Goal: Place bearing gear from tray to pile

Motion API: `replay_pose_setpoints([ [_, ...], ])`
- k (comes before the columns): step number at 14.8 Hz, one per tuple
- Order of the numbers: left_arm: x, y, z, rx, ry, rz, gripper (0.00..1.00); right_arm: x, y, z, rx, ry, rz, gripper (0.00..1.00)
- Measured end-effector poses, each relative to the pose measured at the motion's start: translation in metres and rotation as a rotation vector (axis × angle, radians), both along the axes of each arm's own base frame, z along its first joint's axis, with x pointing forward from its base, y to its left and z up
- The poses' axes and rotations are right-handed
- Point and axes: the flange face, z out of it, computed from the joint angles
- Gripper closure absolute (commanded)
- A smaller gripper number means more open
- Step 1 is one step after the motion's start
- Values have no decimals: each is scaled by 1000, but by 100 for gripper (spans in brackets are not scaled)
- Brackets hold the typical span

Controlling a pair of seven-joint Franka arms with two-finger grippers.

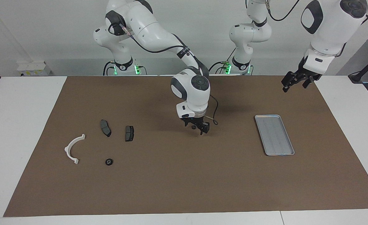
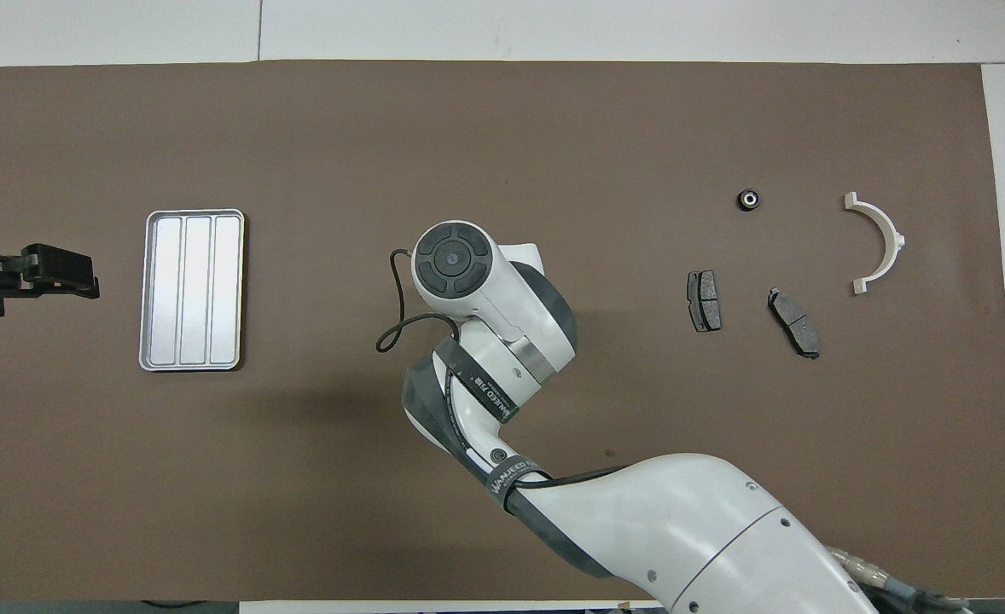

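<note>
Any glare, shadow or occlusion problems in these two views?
Overhead view: the tray floor glares pale, and the right arm's wrist hides its own fingers. Facing view: soft shadow under the right gripper; tray ribs readable, no glare.

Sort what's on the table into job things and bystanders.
Job: tray; right gripper, low over the mat's middle; brake pads; white bracket; black gear beside them.
Idle: left gripper, waiting over the mat's end by the tray; brown mat.
</note>
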Motion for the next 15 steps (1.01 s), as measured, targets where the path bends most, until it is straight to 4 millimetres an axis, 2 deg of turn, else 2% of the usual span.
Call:
replay_pose_setpoints([
  [4, -1, -3, 3, -5, 2, -8, 0, -6, -3, -14, -15, 23, 1, 5],
  [6, -1, -7, 4, -5, 2, -18, 0, -8, -3, -18, -19, 30, 2, 13],
  [7, -1, -8, 6, -5, 1, -20, 0, -9, -3, -18, -19, 31, 4, 24],
  [8, -1, -9, 7, -5, -1, -21, 0, -10, -1, -18, -18, 33, 6, 40],
  [11, -1, -7, 7, -5, -1, -19, 0, -12, 2, -17, -13, 32, 12, 99],
  [15, -1, -4, 7, -6, -1, -12, 0, -13, 4, -12, -8, 28, 13, 100],
])
